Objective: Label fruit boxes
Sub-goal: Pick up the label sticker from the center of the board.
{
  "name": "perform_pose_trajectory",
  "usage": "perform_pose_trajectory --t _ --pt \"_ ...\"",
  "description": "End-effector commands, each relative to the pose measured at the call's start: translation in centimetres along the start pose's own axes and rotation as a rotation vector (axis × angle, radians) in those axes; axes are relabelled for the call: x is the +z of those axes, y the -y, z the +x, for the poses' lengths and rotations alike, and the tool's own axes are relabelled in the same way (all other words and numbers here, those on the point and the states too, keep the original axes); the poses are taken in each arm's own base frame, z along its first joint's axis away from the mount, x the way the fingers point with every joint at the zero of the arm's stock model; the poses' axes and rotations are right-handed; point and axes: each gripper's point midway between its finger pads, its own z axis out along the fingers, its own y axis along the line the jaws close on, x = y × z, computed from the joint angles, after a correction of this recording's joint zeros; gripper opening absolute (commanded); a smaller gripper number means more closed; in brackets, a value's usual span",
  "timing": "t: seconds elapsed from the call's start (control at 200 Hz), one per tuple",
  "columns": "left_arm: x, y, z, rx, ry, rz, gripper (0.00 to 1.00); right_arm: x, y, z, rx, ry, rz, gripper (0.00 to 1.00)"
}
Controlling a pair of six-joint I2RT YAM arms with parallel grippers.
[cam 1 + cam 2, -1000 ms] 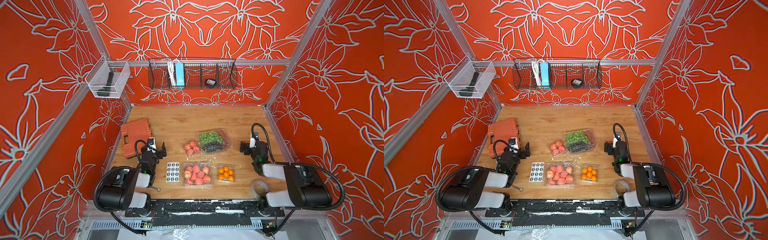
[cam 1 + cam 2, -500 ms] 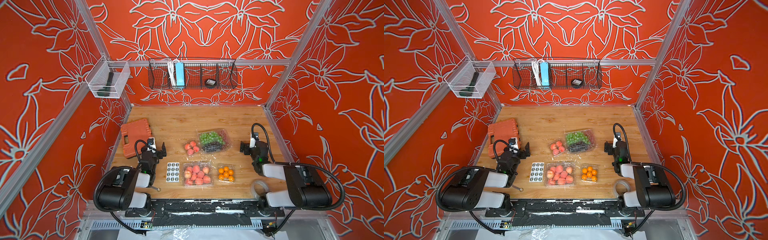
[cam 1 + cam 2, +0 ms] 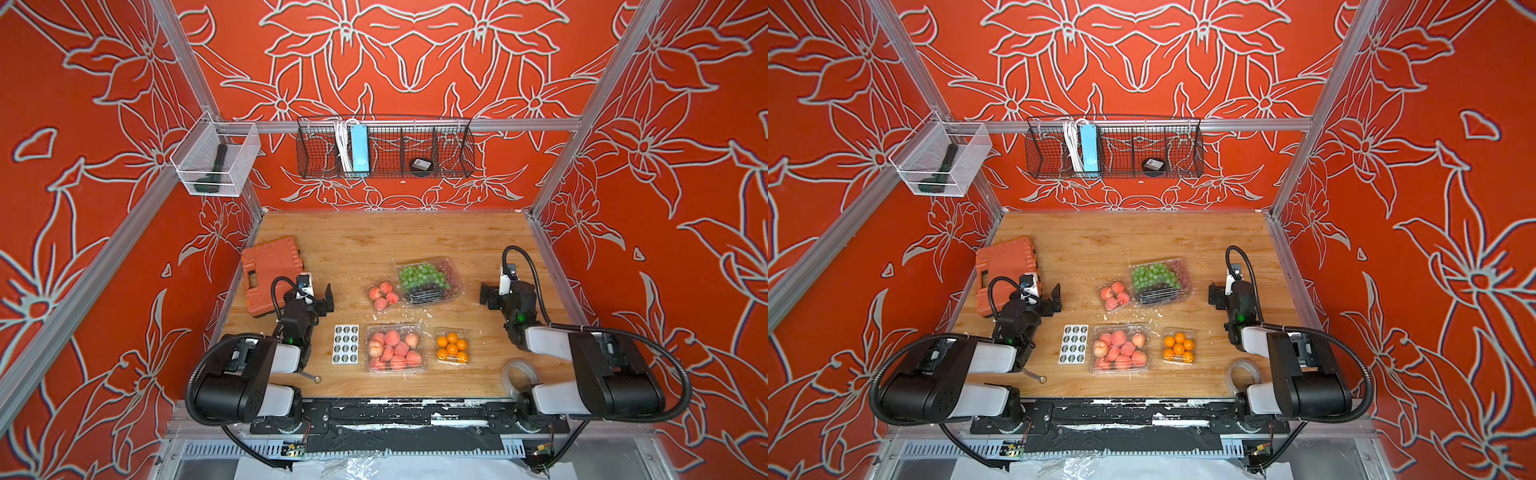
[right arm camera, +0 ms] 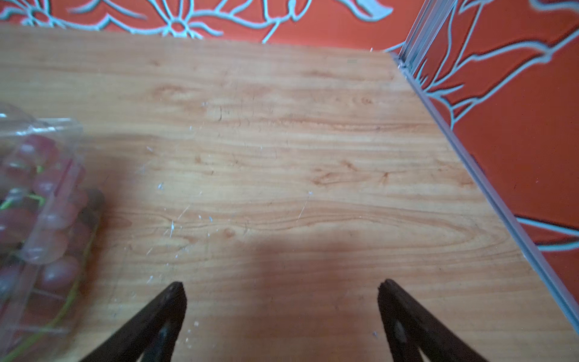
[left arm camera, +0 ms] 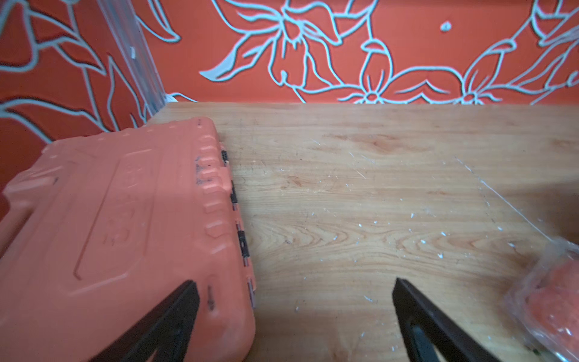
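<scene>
Four clear fruit boxes sit mid-table in both top views: a large one of peaches [image 3: 397,349], a small one of peaches [image 3: 383,294], one of oranges [image 3: 452,348], and one of green and dark grapes [image 3: 428,280]. My left gripper [image 3: 312,297] is open over bare wood, left of the small peaches, with nothing between its fingers [image 5: 181,310]. The small peach box [image 5: 551,297] shows at the edge of the left wrist view. My right gripper [image 3: 505,293] is open and empty, right of the grapes. The grape box [image 4: 40,219] lies beside it in the right wrist view.
A white sheet of round stickers [image 3: 346,350] lies left of the large peaches. An orange tool case [image 3: 272,270] sits at the left wall, under one left finger in the wrist view [image 5: 125,235]. A tape roll [image 3: 519,374] and a small metal tool [image 3: 311,377] lie near the front edge.
</scene>
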Motion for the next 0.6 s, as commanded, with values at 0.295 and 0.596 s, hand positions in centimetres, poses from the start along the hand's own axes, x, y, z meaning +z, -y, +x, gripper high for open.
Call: perform_pose_trajectory --t 0.295,0.596 --pt "-4.6 2.8 -9.5 -0.203 0.248 0.183 0.98 -7.8 -2.6 -8.2 0.26 0.168 -0.241 0.98" --pt "-8.5 6.7 -7.3 -0.622 0.101 0.477 0.98 -15.1 -7.4 -7.7 0.578 0.103 -0.625 0.98"
